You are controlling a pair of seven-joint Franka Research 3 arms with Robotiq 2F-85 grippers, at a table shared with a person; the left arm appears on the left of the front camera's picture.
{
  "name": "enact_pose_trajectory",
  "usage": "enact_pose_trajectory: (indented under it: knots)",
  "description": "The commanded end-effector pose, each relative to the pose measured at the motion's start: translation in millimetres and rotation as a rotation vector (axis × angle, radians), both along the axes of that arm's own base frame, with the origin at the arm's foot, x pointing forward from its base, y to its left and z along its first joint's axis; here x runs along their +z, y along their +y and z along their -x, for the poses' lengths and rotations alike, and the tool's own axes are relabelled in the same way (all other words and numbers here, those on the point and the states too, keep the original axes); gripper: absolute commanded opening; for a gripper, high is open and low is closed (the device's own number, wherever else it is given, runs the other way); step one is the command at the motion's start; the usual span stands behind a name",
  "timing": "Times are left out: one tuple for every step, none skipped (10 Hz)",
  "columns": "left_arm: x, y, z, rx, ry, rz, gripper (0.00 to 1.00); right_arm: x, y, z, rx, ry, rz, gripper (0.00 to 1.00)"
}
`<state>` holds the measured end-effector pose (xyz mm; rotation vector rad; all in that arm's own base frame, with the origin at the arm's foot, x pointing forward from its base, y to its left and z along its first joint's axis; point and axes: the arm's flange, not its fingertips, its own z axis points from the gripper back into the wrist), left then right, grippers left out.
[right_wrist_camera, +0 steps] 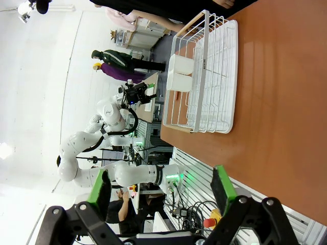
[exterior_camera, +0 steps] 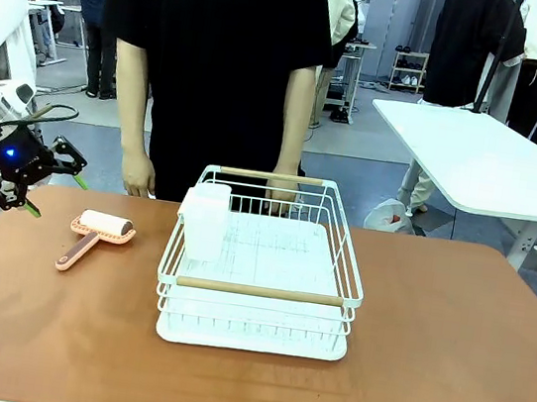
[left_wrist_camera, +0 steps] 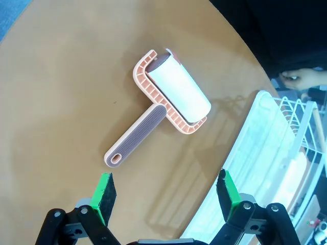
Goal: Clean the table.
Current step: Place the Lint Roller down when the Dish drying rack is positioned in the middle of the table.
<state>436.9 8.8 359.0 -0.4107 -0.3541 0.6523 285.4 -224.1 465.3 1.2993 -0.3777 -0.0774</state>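
Roller first, by the look of it; the peach-pink plastic lint roller with its white sticky drum and ribbed grey-brown handle lies flat on the big matte terracotta table, near the table's left end and just left of the white wire dish rack; the rack sits mid-table with a frosted white plastic cup stood in its far-left corner.

Left gripper hovers off the table's left end, up in the air and a bit further left than the roller; its green-padded fingers are spread wide with nothing between them; in the left wrist view the roller sits straight ahead of the open gripper, above the gap, not touching.

Key bit for the grab, I reckon: the handle's long axis runs diagonally, loop end pointing back toward the left-hand pad, drum end angled away toward the rack's tray; so the jaw line is skewed to the handle rather than square across it, and some wrist roll looks needed before dropping.

Right gripper is also wide open and empty, looking along the table with the rack well off ahead; left arm is clearly the nearer one.

Person stands at the far edge behind the rack, one hand resting by the table edge.
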Motion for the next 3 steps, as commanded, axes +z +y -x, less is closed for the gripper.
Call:
enact_pose_trajectory:
  knots:
    - [-1.4,-1.9,-0.3,0.034,-0.012,0.021,1.0,3.2,-0.4,1.6,0.0,-0.014,-0.01,1.0]
    - [-1.4,-1.9,-0.3,0.034,-0.012,0.021,1.0,3.2,-0.4,1.6,0.0,-0.014,-0.01,1.0]
    - [-1.4,-1.9,-0.3,0.034,-0.012,0.021,1.0,3.2,-0.4,1.6,0.0,-0.014,-0.01,1.0]
